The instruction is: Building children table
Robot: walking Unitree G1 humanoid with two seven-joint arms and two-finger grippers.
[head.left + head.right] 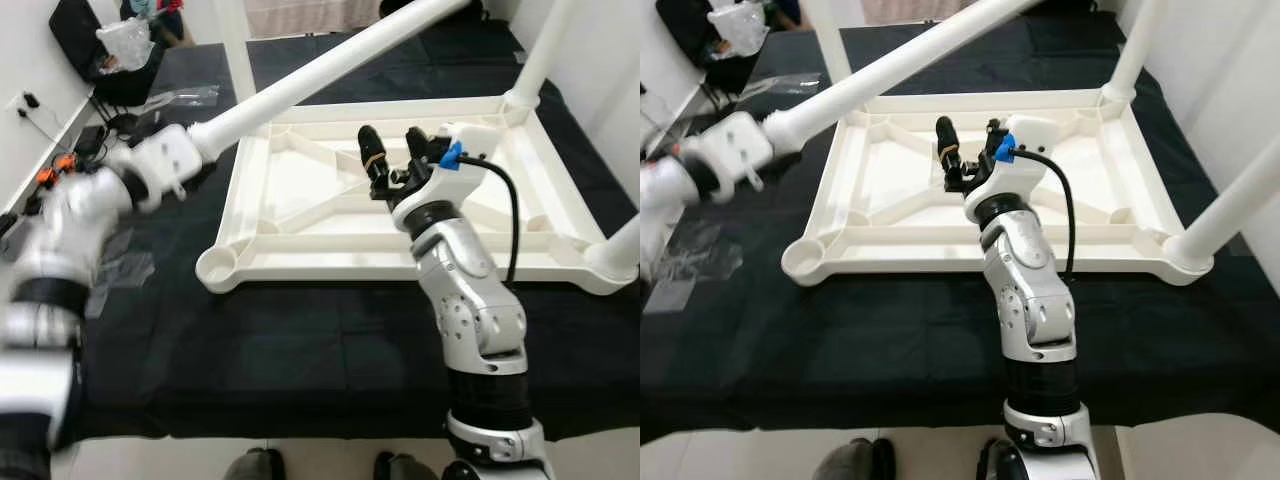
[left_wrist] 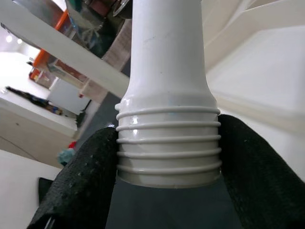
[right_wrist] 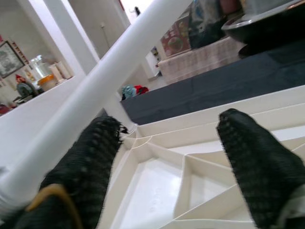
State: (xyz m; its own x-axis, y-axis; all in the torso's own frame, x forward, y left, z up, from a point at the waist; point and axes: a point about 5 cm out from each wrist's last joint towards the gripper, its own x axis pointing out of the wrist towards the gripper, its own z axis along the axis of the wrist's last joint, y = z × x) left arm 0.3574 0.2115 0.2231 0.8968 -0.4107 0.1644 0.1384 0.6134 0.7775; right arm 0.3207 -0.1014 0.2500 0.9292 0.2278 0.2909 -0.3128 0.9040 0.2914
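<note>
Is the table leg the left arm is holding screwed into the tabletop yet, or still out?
Out. The left pincer grips the leg by its bare threaded end, and the near-left corner socket is empty.

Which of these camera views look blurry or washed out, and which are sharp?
Left eye view: the left arm is smeared by motion blur, while the tabletop frame and right gripper are crisp. Right eye view: the same arm is again soft at the edge. Left wrist view: the leg's threaded end is sharp, its background bright and defocused. Right wrist view: the near fingers are slightly soft.
</note>
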